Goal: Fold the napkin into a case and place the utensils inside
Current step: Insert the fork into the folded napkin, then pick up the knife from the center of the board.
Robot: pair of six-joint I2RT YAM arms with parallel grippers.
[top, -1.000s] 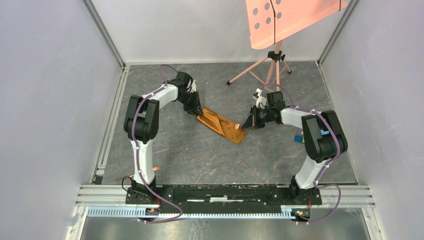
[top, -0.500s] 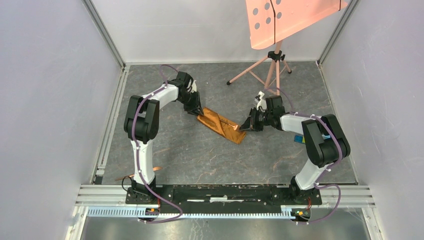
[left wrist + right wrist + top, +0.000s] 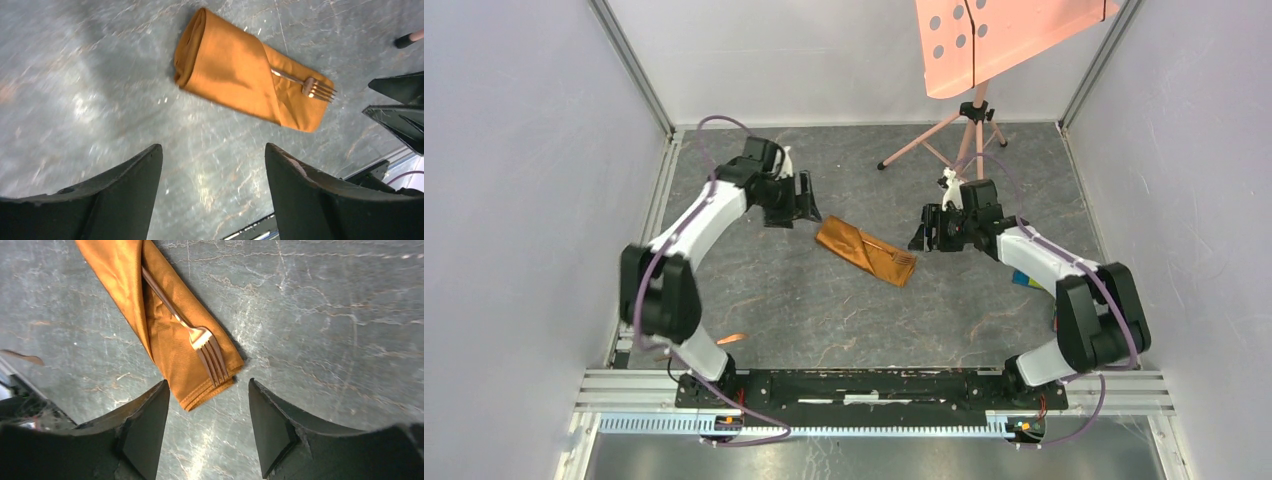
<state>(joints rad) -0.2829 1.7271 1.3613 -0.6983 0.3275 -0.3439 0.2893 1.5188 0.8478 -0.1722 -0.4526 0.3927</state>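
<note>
The napkin [image 3: 862, 250] lies folded as a narrow orange-brown case in the middle of the table, slanting from far left to near right. A copper fork [image 3: 901, 260] sticks out of its right end, tines showing, handle tucked under a diagonal fold. The left wrist view shows the case [image 3: 235, 75] and fork [image 3: 314, 90] well ahead of my open left gripper [image 3: 214, 147]. My open right gripper [image 3: 208, 382] hovers just short of the case's corner [image 3: 170, 350] and the fork's tines [image 3: 210, 352]. From above, the left gripper [image 3: 802, 203] and right gripper [image 3: 924, 232] flank the case, neither touching it.
A salmon-pink perforated panel [image 3: 1004, 40] on a tripod [image 3: 969, 130] stands at the back right. Coloured blocks [image 3: 1024, 280] lie beside the right arm. A thin copper-coloured piece [image 3: 732, 339] lies near the left arm's base. Enclosure walls close in on both sides.
Both grippers were at the ends of the folded napkin; they have opened and pulled away from it. The left arm swung back and leftward. The case stays where it was.
</note>
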